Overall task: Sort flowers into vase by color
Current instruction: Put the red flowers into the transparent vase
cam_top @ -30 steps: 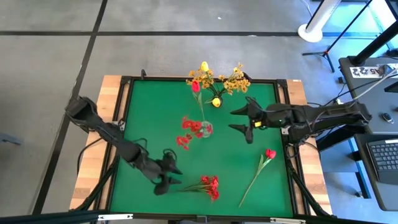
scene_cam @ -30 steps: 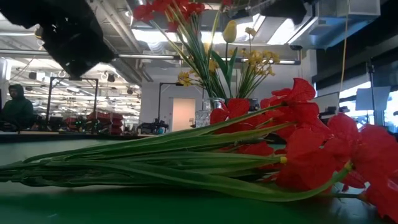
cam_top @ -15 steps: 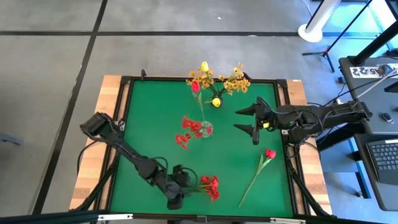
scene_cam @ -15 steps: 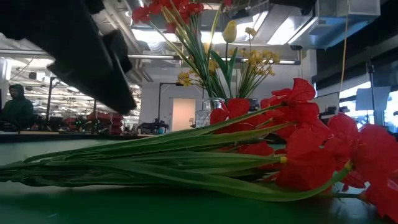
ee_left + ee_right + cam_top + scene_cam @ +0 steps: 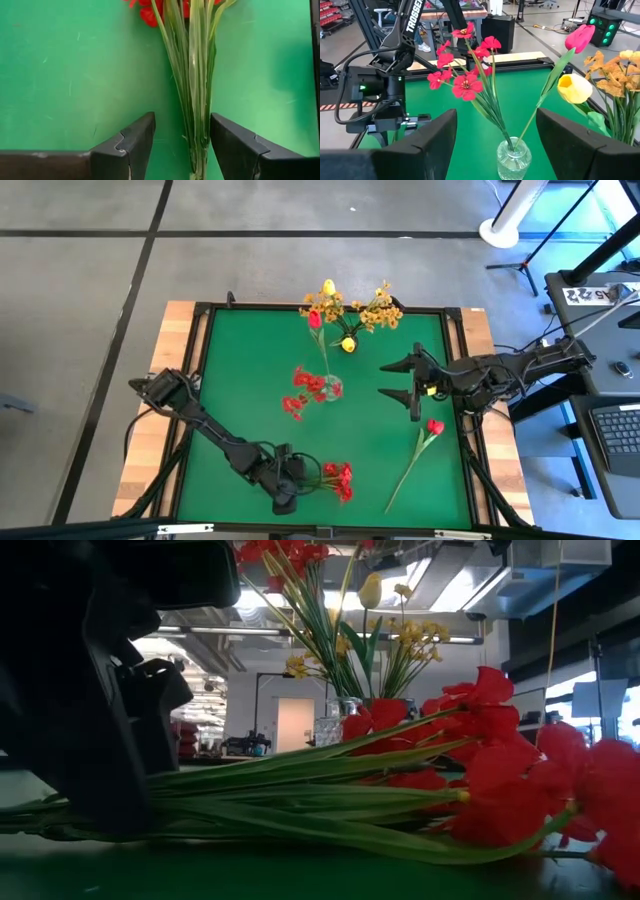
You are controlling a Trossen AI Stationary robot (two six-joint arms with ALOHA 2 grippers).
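A bunch of red small-blossom flowers (image 5: 338,478) (image 5: 480,780) lies flat on the green table near its near edge, with the green stems (image 5: 195,90) pointing left. My left gripper (image 5: 292,484) (image 5: 182,132) is down at the table, open, one finger on either side of the stem ends; I cannot tell if they touch. My right gripper (image 5: 405,380) (image 5: 497,135) hovers open to the right of a glass vase (image 5: 331,388) (image 5: 514,159) that holds red blossoms and a red tulip. A single red tulip (image 5: 432,426) lies on the table at the right.
Yellow tulips and yellow-orange sprays (image 5: 345,310) (image 5: 615,75) stand upright by the table's far edge. The table has a raised black frame (image 5: 200,380). Bare green surface shows between the vase and the bunch. People and shelves show in the room beyond.
My left gripper has moved toward the right and down to the table, ending with its open fingers around the stem ends of the red bunch. My right gripper has drawn back a little toward the table's right edge. The flowers have stayed in place.
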